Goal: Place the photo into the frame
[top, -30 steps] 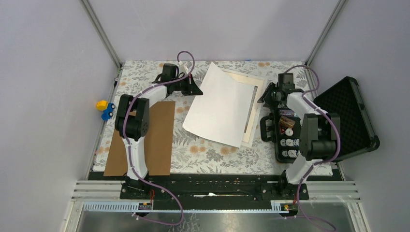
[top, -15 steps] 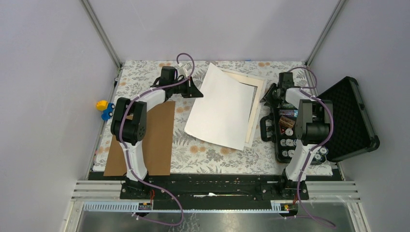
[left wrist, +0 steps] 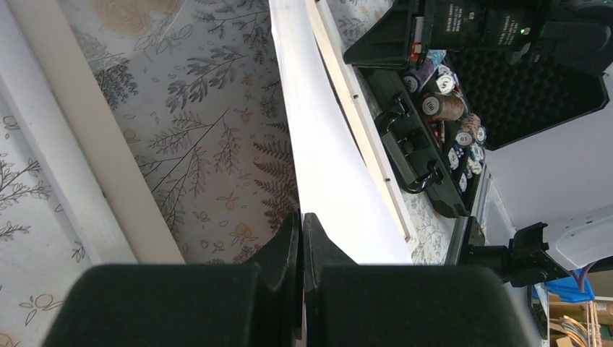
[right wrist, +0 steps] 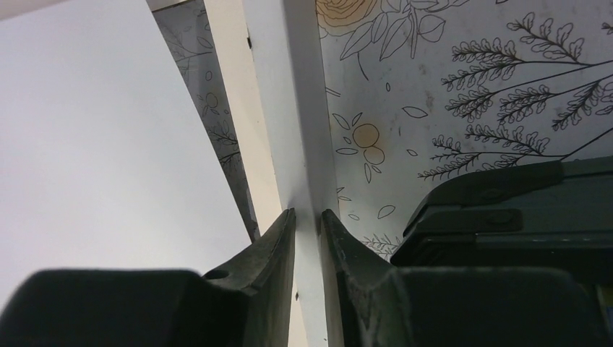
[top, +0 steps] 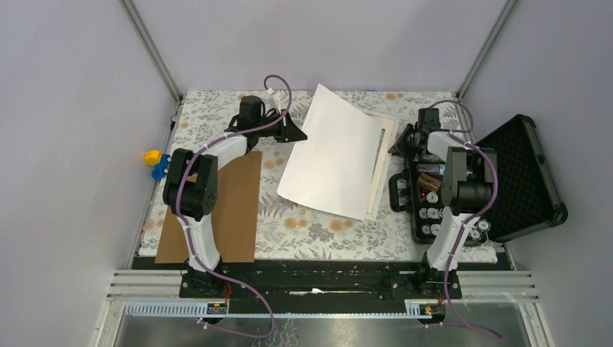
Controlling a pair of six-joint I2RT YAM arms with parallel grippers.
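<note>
Holding the photo [top: 332, 155] over the frame [right wrist: 296, 108], not yet seated.
The left gripper [left wrist: 300, 224] pinches the photo's edge; the right gripper [right wrist: 307, 217] clamps the frame's rail, photo just beside its fingers. Next, the sheet likely needs squaring and lowering.

The photo [top: 334, 159] shows only its plain white side, facing up; no print is visible. It is a large rectangular sheet, turned at an angle on the far half of the table, with 1 corner pointing toward the far edge. Its left edge is raised and nipped between the closed fingers of the left gripper [left wrist: 300, 217], so the sheet bows slightly; its right part lies over the frame [top: 387, 148]. The frame is mostly covered — only a pale strip along its right side shows, with 1 narrow dark slot in it; the right gripper [right wrist: 307, 213] clamps that thin white edge.
</note>
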